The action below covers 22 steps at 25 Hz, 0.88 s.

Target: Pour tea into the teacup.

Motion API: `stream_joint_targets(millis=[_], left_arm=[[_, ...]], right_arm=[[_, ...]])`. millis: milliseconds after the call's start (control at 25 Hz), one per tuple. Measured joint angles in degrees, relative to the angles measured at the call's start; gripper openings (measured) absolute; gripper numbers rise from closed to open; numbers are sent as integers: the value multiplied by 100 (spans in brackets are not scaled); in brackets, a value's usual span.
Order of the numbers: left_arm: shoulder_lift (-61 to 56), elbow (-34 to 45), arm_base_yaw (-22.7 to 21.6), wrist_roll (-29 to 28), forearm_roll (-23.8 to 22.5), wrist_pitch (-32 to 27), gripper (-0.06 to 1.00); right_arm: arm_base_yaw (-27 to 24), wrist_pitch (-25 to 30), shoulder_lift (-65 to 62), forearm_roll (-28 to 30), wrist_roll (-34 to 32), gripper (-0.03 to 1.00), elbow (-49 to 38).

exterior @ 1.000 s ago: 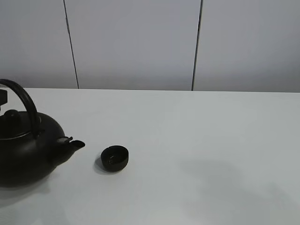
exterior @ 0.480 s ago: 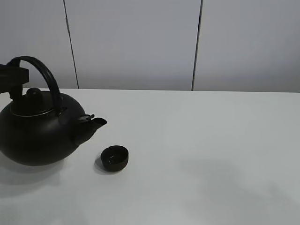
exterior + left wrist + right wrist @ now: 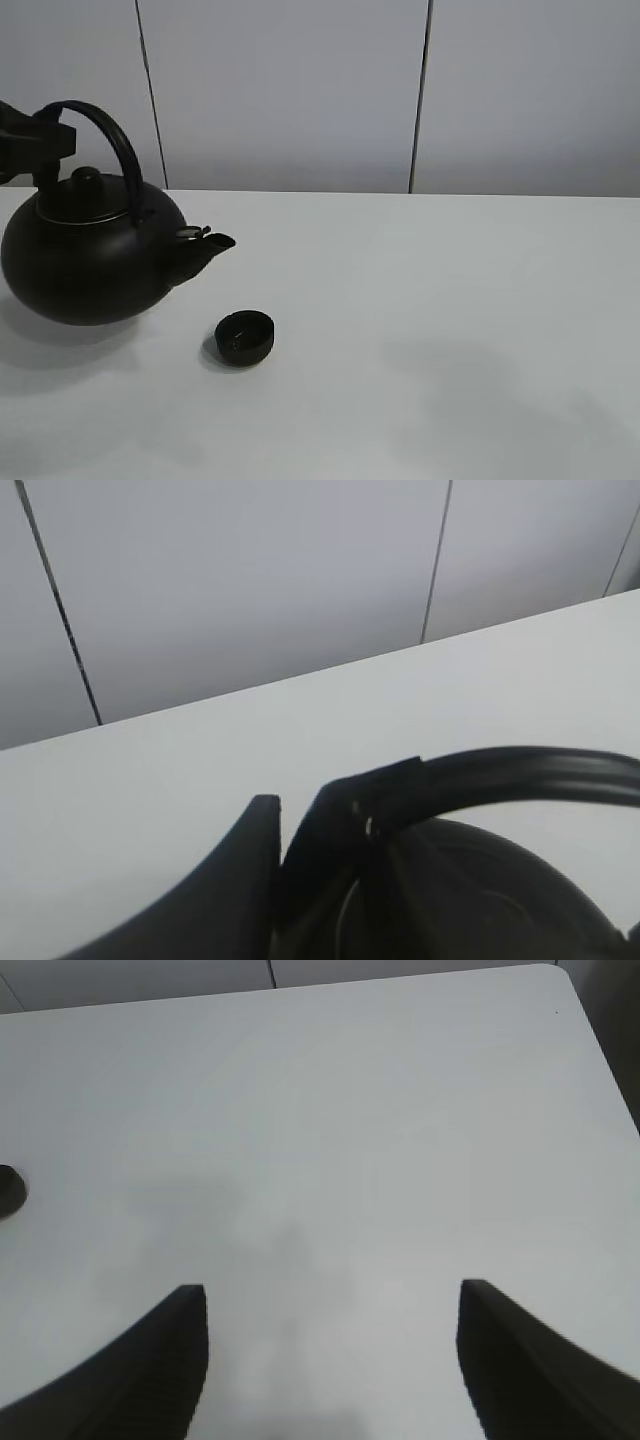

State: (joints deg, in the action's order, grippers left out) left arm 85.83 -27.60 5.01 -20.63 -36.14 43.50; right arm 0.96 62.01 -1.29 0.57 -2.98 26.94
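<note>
The big black kettle (image 3: 95,265) hangs above the table at the left, held nearly level, its spout (image 3: 215,243) pointing right. My left gripper (image 3: 45,142) is shut on the kettle's arched handle (image 3: 105,120). The left wrist view shows the gripper (image 3: 300,815) clamped on the handle (image 3: 520,773) above the kettle body (image 3: 470,900). The small black teacup (image 3: 245,337) stands on the table below and just right of the spout; its edge shows in the right wrist view (image 3: 8,1192). No tea stream is visible. My right gripper (image 3: 335,1360) is open, empty, above bare table.
The white table (image 3: 450,300) stretches to the right of the cup. A grey panelled wall (image 3: 300,90) stands behind the table's far edge. The table's right corner (image 3: 560,975) shows in the right wrist view.
The kettle has risen and moved right, so its spout now sits higher and closer above the teacup. The cup and the right gripper have not moved.
</note>
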Motion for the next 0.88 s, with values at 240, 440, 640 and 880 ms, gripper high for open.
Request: stream_joint_targets(millis=[240, 440, 640, 880], left_arm=[[38, -121, 0, 153, 126, -330, 19], [366, -140, 0, 159, 299, -277, 19], [575, -140, 0, 171, 304, -169, 19], [768, -161, 0, 300, 317, 14, 19]], right_arm=[[0, 7, 0, -4, 0, 49, 0], [0, 2, 0, -4, 0, 49, 0], [0, 2, 0, -4, 0, 49, 0], [0, 2, 0, -4, 0, 49, 0]])
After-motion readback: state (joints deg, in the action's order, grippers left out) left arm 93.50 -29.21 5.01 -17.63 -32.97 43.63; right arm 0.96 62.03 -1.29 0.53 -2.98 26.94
